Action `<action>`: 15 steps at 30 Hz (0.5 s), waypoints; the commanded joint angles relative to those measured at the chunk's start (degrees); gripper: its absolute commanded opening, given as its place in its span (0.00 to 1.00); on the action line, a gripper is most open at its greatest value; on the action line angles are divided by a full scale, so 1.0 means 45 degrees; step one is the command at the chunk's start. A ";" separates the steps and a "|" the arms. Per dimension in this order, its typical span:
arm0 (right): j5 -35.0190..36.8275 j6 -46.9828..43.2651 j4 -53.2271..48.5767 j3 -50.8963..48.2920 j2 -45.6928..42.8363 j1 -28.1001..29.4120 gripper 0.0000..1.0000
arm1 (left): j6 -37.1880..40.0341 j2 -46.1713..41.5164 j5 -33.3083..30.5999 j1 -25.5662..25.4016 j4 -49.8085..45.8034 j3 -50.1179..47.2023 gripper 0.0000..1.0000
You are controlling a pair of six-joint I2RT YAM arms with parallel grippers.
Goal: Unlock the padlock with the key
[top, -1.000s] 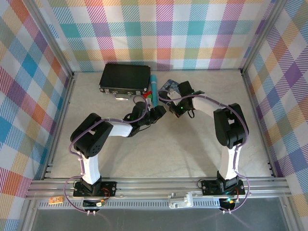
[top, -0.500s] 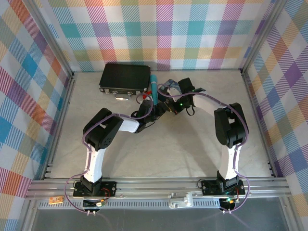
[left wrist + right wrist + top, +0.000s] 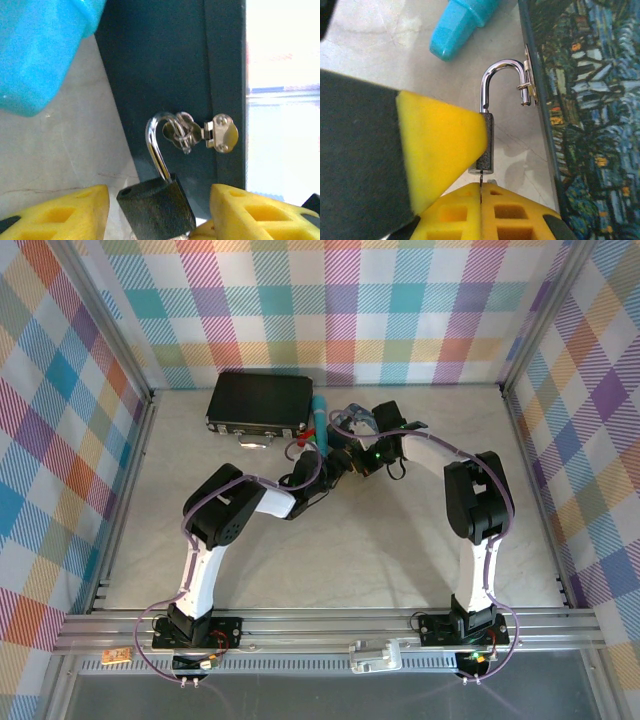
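1. Right pincer (image 3: 481, 200): it is pinching shut on the key (image 3: 481, 179), its yellow jaws meeting along a single seam. The key is showing as a thin dark sliver rising from that seam into the underside of the padlock (image 3: 486, 142).

2. Padlock: its dark grey body is sitting just beside the side wall of the tin (image 3: 590, 130). The long leg of the bright shackle (image 3: 501, 67) is going down into the body. The short leg is standing clear of the body and passing through the small wire ring of the clasp (image 3: 220, 132) on the tin's side.

3. Left pincer (image 3: 160, 200): its jaws are standing apart, one on each side of the padlock's body. In the right wrist view one yellow jaw is overlapping the body's side. In the left wrist view thin gaps are showing on both sides. It cannot be told whether the jaws are actually squeezing the body.

4. Tin: it is showing a dark side wall and a lid painted in blue swirls.

5. Tube (image 3: 465, 20): this blue tube is lying on the pale table (image 3: 370, 30) beyond the shackle, with its tapered end pointing past the shackle and apart from it.

6. Black case (image 3: 260, 402): it is lying at the far left of the table, next to the tube and in front of the checked back wall (image 3: 400, 310). Overhead, both arms are reaching inward and meeting beside the tin.
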 commanded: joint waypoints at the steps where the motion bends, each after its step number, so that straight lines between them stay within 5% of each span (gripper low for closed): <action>1: -0.1013 0.0723 -0.0071 0.0019 -0.0004 0.0015 0.00 | -0.1282 0.0195 -0.0466 -0.0270 0.1107 -0.0019 0.54; 6: -0.1582 0.1418 -0.0118 -0.0034 0.0021 -0.0010 0.00 | -0.1779 0.0062 -0.0732 -0.0312 0.1140 -0.0207 0.53; 15: -0.1898 0.1729 -0.0084 -0.0201 -0.0038 -0.0084 0.00 | -0.1976 0.0377 -0.0691 -0.0320 0.1420 -0.0246 0.34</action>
